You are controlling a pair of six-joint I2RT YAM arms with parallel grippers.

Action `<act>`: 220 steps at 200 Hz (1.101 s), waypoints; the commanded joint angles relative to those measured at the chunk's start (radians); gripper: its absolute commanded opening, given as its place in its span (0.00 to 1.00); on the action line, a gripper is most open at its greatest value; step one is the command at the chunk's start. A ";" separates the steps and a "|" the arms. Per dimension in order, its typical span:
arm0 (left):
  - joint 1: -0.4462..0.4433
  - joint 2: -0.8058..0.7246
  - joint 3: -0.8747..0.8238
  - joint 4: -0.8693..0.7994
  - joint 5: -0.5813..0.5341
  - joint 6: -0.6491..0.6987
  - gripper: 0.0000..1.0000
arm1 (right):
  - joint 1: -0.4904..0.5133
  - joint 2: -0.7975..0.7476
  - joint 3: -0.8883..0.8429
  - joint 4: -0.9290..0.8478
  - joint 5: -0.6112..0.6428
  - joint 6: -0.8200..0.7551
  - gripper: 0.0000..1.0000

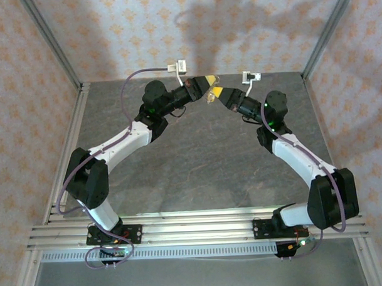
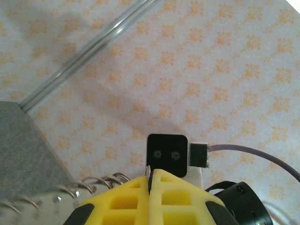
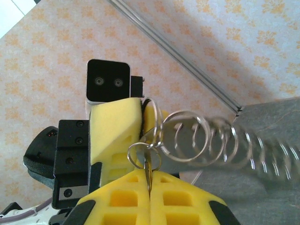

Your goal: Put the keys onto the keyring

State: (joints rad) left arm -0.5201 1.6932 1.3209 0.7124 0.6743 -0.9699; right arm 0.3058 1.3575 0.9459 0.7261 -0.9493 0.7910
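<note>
The key stands edge-on at lower centre of the right wrist view, pinched in the closed right gripper. A small ring at its head appears linked to the keyring, which the left gripper clamps shut. I judge the risk to be the thin blade twisting out of the pads if the arms pull against each other, dropping it to the table. The right wrist view gives me that junction and the trailing wire coil; in the top view it is a speck at upper centre.
</note>
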 commanded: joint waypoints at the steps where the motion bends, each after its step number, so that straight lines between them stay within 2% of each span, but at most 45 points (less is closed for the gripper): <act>1: -0.023 -0.023 0.000 0.068 0.021 0.000 0.00 | 0.058 0.001 0.074 -0.069 -0.041 -0.079 0.00; 25: -0.024 -0.020 -0.001 0.072 0.019 -0.003 0.00 | 0.051 -0.025 0.060 -0.163 -0.022 -0.142 0.00; 134: -0.024 -0.031 0.018 -0.004 0.025 0.066 0.00 | -0.047 -0.152 0.003 -0.289 0.005 -0.163 0.00; 220: -0.026 -0.059 0.024 -0.109 0.079 0.161 0.00 | -0.105 -0.156 0.079 -0.448 -0.022 -0.229 0.00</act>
State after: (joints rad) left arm -0.5369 1.6928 1.3136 0.6048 0.7090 -0.8539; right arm 0.2146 1.2125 0.9661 0.3260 -0.9379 0.6125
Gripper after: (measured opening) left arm 0.042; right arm 0.043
